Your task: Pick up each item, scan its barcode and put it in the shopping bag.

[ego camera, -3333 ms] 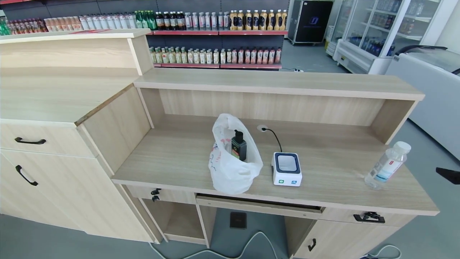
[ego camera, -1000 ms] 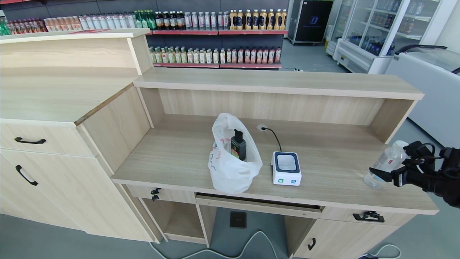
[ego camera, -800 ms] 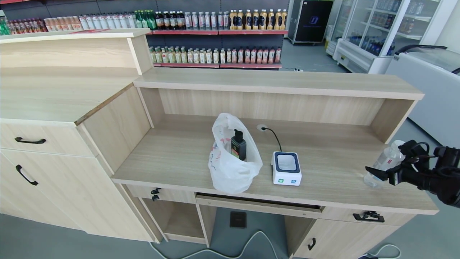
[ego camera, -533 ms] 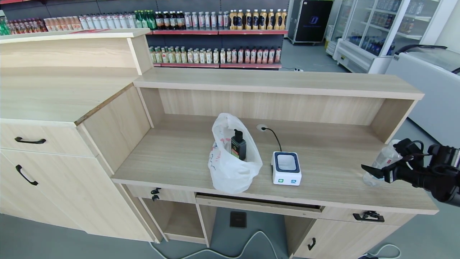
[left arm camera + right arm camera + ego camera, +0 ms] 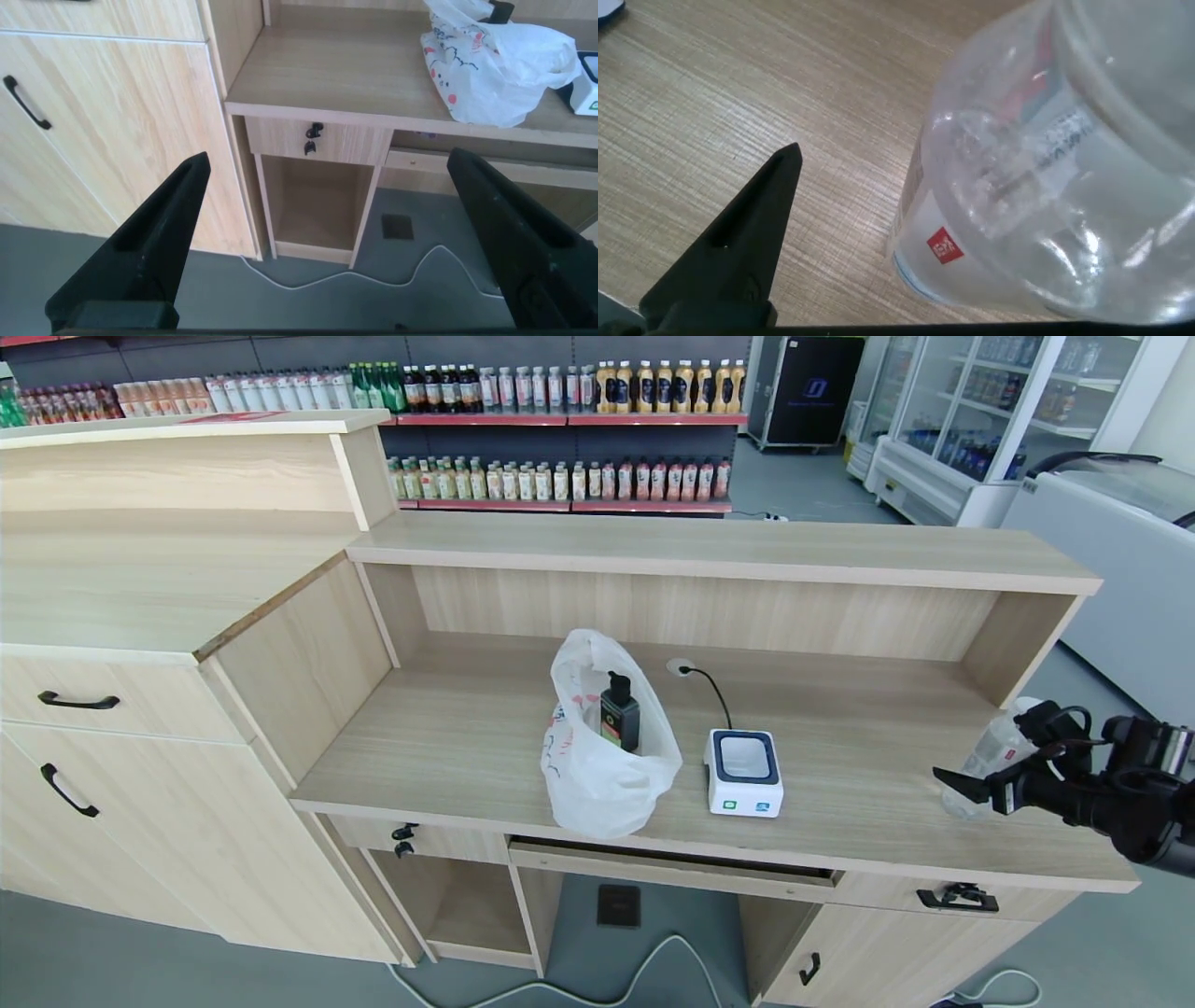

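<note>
Pale wood tabletop [image 5: 859, 747], right end: your right hand [image 5: 980, 758] stands spread around the clear plastic water bottle [image 5: 995, 741]; centre on its body, then squeeze gently.

The water bottle [image 5: 1036, 159] is clear glossy plastic, the counter [image 5: 859, 747] matt wood grain, the shopping bag [image 5: 597, 789] thin crinkled plastic

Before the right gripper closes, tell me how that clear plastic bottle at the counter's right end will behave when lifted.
The clear plastic bottle looks thin-walled, so it will probably dent under a hard squeeze. Its round, glossy side may slip in a loose grip. Tall and narrow on the counter, it would likely tip, then roll, if nudged high.
</note>
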Robot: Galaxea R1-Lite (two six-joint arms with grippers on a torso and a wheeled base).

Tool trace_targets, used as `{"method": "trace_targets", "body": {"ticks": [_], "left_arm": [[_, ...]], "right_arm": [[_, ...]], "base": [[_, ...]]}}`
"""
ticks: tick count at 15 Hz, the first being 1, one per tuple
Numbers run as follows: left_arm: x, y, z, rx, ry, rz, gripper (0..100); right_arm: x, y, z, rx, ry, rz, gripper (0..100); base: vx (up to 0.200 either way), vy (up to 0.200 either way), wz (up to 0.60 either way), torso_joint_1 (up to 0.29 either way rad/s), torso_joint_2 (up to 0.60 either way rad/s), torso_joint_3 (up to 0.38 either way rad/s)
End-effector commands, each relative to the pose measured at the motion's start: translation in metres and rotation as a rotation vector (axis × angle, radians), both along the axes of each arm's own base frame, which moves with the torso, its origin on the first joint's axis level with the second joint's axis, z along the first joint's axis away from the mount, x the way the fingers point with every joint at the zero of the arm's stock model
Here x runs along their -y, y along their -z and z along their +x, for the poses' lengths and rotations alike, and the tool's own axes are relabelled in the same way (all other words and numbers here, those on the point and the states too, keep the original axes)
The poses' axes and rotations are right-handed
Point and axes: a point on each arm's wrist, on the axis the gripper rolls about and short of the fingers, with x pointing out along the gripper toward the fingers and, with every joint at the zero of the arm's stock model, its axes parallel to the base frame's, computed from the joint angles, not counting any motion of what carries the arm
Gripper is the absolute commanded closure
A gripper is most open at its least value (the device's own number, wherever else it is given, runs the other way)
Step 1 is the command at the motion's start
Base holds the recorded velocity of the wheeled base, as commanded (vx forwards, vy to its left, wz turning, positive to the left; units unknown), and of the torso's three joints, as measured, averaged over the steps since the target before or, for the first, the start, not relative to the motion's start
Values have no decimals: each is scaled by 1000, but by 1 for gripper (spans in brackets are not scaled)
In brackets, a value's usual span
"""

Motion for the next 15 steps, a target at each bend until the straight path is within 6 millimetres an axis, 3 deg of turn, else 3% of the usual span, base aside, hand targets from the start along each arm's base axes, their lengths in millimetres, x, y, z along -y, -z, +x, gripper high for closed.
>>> {"method": "trace_targets", "body": {"ticks": [1, 15], "left_arm": [[0, 0, 0, 0, 0, 0, 0], [0, 0, 0, 1, -1, 0, 0]], "right_arm": [[1, 3, 1, -3, 1, 3, 100], [7, -3, 5, 9, 23, 39, 100]], "base": [[0, 0, 0, 0, 0, 0], [0, 0, 0, 0, 0, 0]]}}
